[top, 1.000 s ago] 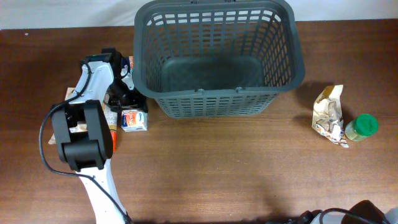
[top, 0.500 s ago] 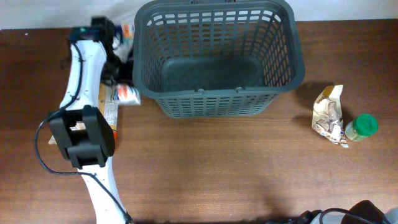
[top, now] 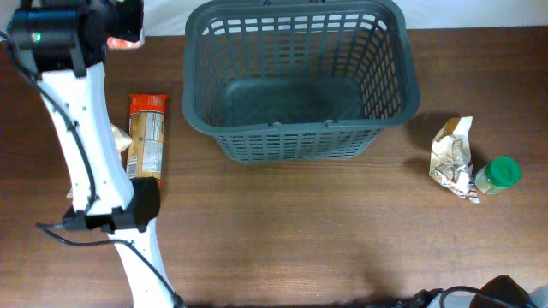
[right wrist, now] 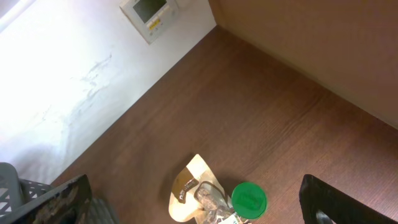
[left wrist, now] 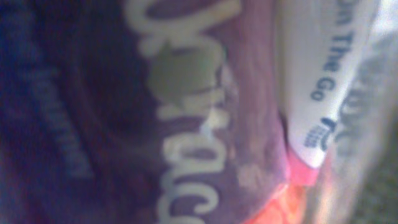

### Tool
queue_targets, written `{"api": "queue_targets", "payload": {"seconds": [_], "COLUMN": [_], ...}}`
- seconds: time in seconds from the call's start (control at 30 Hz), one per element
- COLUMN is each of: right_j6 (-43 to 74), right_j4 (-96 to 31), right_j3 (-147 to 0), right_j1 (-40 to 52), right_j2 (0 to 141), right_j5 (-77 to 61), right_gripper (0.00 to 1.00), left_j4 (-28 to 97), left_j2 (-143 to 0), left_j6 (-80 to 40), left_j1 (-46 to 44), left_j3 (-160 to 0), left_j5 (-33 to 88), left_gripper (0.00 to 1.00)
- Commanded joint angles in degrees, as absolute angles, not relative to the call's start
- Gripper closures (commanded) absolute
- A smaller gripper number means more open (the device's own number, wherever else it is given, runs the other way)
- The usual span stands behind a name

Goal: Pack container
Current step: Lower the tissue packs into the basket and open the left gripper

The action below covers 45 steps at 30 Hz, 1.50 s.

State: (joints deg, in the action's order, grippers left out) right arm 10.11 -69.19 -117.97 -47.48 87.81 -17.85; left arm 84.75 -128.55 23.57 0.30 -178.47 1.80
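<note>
Dark wooden table point(top: 300, 231), white wall point(right wrist: 62, 74)

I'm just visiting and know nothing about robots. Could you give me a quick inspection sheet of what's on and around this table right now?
Surface: brown wooden table.
Job's things: dark grey basket, nothing seen inside.
Clutter: orange packet left of the basket; foil pouch and green-lidded jar to its right.
Grippers: left gripper raised, carrying a purple packet, jaws hidden; right gripper open, empty.
Cables: black cable beside the left arm.
Surroundings: white wall with a small control panel.
</note>
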Motion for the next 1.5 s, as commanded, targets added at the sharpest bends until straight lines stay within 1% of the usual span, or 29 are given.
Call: {"api": "queue_targets", "payload": {"seconds": [0.0,0.07,0.2,0.33,0.47,0.53,0.67,0.77,1.03,1.23,1.27,1.3,1.33,1.4,1.47], "right_j6": [9.9,9.9,9.9,9.9,9.9,9.9,9.9,9.9,9.9,9.9,9.9,9.9,9.9,9.9,9.9], "right_j4": [-69.2,-69.2,-69.2,-69.2,-69.2,-69.2,-69.2,-69.2,-69.2,-69.2,-69.2,-69.2,-69.2,-69.2,-69.2], "right_j3": [-118.2,-118.2,-118.2,-118.2,-118.2,-118.2,-118.2,-118.2,-118.2,-118.2,-118.2,-118.2,-118.2,-118.2,-118.2], "right_j1": [-47.7,-47.7,-47.7,-47.7,-47.7,-47.7,-47.7,-47.7,-47.7,-47.7,-47.7,-47.7,-47.7,-47.7,-47.7], "right_j2": [87.9,87.9,87.9,87.9,87.9,87.9,87.9,87.9,87.9,87.9,87.9,87.9,87.9,87.9,87.9], "right_j5": [-17.3,-17.3,-17.3,-17.3,-17.3,-17.3,-17.3,-17.3,-17.3,-17.3,-17.3,-17.3,-17.3,-17.3,-17.3], "right_gripper": [0.01,0.01,0.01,0.01,0.01,0.01,0.01,0.01,0.01,0.01,0.01,0.01,0.01,0.01,0.01], "left_j4": [85.7,86.7,87.1,87.0,84.9,82.0,78.0,77.7,74.7,74.1,74.3,74.6,75.2,76.4,76.6], "left_j2": [-125.6,-125.5,-126.4,-129.6,-134.1,-136.3,-140.8,-143.4,-148.2,-149.5,-149.5,-149.5,-149.5,-148.9,-147.4], "left_j6": [47.5,56.4,65.4,71.8,77.3,77.3,77.2,76.7,72.7,72.7,72.6,72.6,72.6,72.0,68.4], "left_j1": [-6.9,-11.1,-17.7,-20.2,-20.6,-20.6,-20.6,-20.6,-19.7,-17.9,-17.8,-17.8,-17.8,-17.9,-18.1], "left_j3": [-179.7,-179.7,-176.9,-172.4,-168.3,-166.1,-162.3,-160.8,-159.9,-158.4,-158.2,-158.2,-158.2,-158.2,-158.2], "left_j5": [11.2,11.6,11.9,13.7,13.5,12.2,11.1,8.9,7.2,7.2,7.2,7.2,7.4,8.8,10.9], "left_gripper": [0.98,0.98,0.98,0.98,0.98,0.98,0.94,0.98,0.98,0.98,0.91,0.83,0.01,0.01,0.01]}}
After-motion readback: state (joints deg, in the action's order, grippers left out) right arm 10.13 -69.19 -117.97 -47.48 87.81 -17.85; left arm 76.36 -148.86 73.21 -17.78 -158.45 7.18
